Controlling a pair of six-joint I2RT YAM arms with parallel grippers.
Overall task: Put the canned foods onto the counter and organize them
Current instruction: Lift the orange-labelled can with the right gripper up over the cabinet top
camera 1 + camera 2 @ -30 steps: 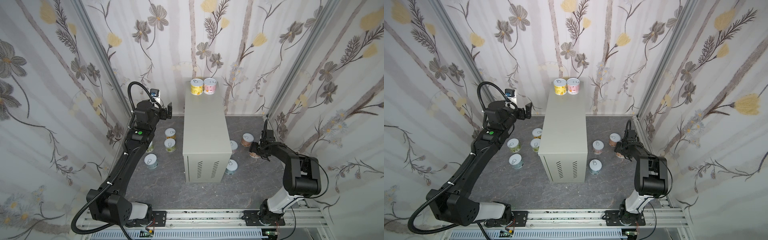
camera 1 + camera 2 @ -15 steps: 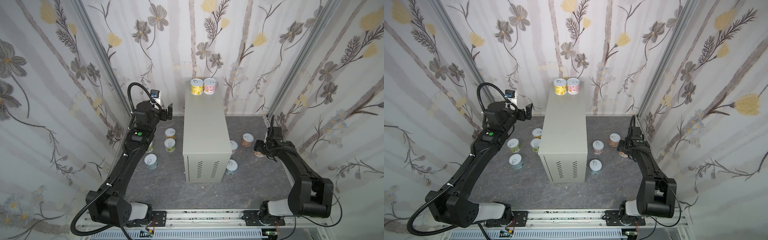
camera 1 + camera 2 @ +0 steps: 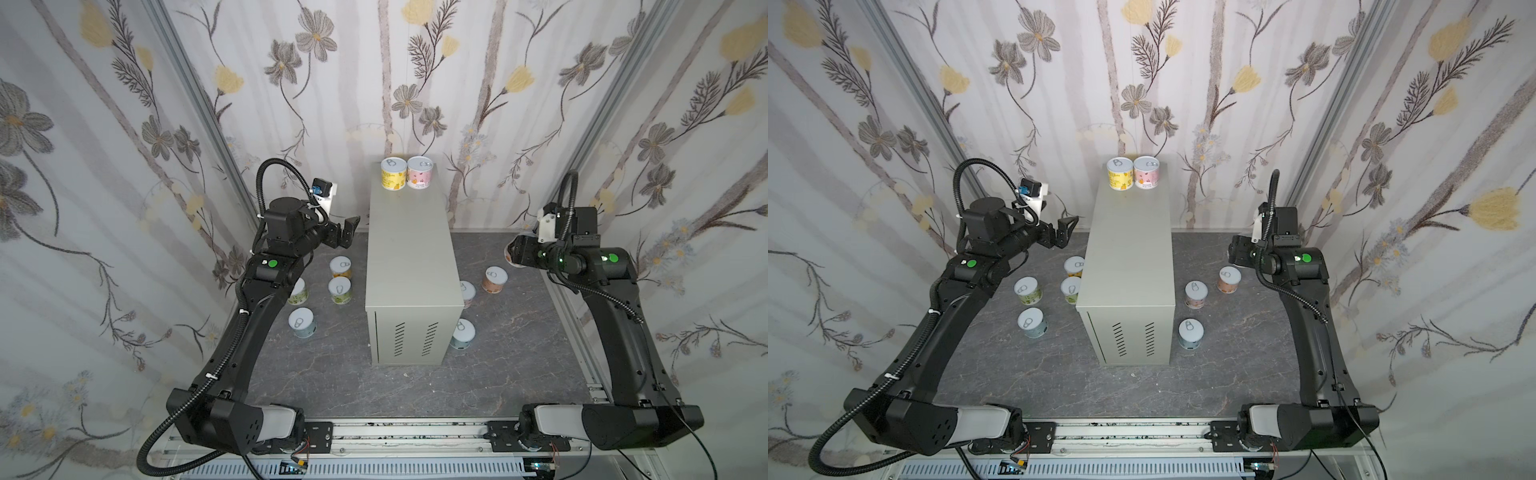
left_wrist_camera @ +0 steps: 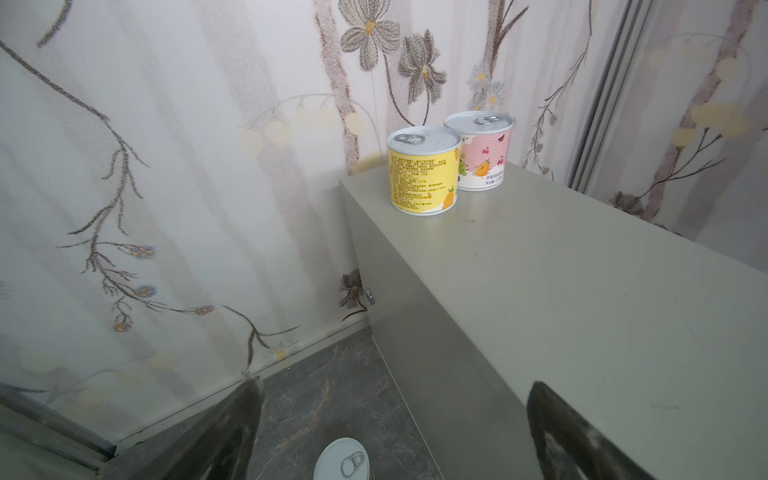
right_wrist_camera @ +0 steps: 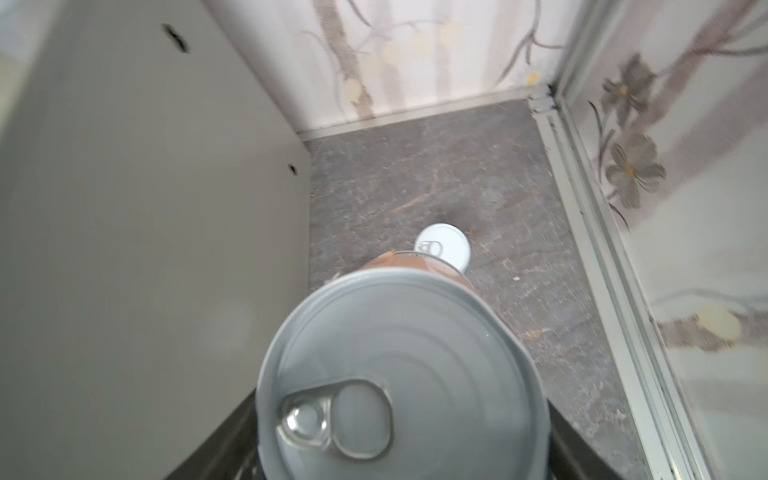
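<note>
R gripper (image 3: 520, 250) has risen off the floor (image 3: 511, 332), mid-right of frame, clamped on an orange-brown can (image 5: 399, 374): third can headed for counter (image 3: 409, 249). L gripper (image 3: 347, 232) unchanged, jaws wide, empty. Yellow can (image 3: 393, 173) and pink can (image 3: 420, 172) at counter's far end, upper centre. 7 left on floor.

counter (image 3: 411, 257): yellow can (image 3: 393, 174), pink can (image 3: 420, 173) | floor (image 3: 332, 386): seven cans (image 3: 1191, 332)
</note>
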